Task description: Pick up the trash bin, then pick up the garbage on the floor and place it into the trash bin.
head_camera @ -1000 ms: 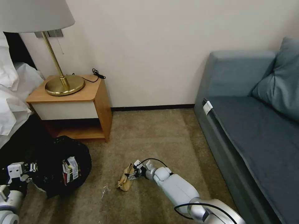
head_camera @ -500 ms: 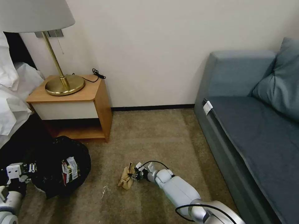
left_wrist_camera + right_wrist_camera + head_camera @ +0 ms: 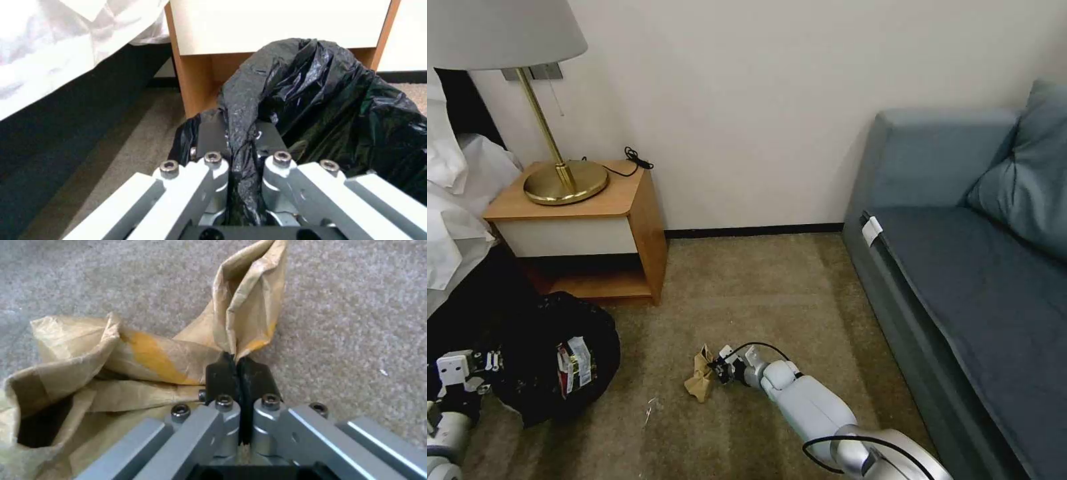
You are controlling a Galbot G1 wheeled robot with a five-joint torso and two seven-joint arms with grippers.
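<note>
Right gripper [image 3: 238, 368] clamped on a fold of crumpled tan paper bag [image 3: 133, 360], low over carpet. Light, limp, tear-prone; best pinched at a thick crease. Left gripper [image 3: 242, 133] pinching rim of black-lined trash bin [image 3: 554, 360].

This is a bedroom, likely in a hotel or a home. A bed [image 3: 454, 200] with rumpled white linen and a dark base stands at the left, and just beside it a wooden nightstand [image 3: 587, 227] with a white drawer front and an open lower shelf. On the nightstand stands a table lamp [image 3: 554, 133] with a brass base and stem and a pale shade, a black cord [image 3: 634, 160] lying next to it. A blue-grey sofa [image 3: 960, 267] with a matching cushion [image 3: 1027, 180] runs along the right. The floor is tan carpet [image 3: 760, 287], and the plain cream wall [image 3: 747, 100] meets it at a dark baseboard [image 3: 754, 231].
</note>
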